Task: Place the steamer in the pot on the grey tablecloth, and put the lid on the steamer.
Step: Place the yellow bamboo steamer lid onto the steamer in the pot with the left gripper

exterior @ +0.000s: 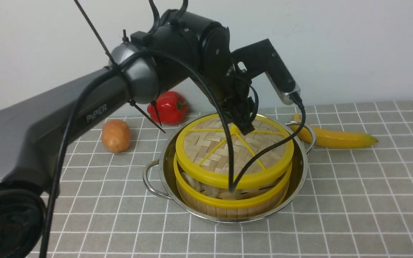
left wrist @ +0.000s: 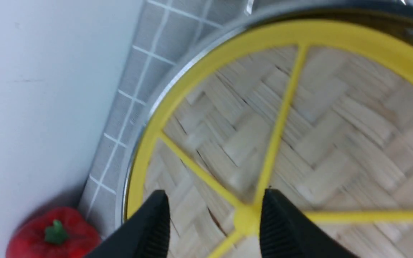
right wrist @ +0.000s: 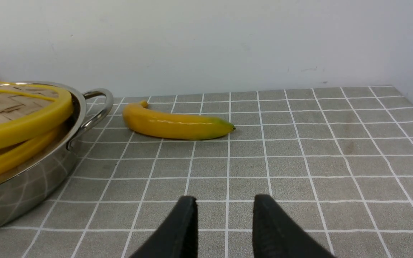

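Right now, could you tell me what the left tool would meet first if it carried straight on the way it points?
Most likely the lid: the open left tool points down at its yellow hub, just above the woven top.

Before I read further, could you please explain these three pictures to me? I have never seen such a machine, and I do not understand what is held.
It is a robot with two arms. The front view looks forward from between them. The other two pictures come from cameras on each wrist.

On the grey tablecloth stands a steel pot with the steamer inside and the lid resting on it, slightly tilted. A red pepper, a potato and a banana lie around.

The left tool hovers open over the lid's hub, holding nothing. The right tool is open and empty too.
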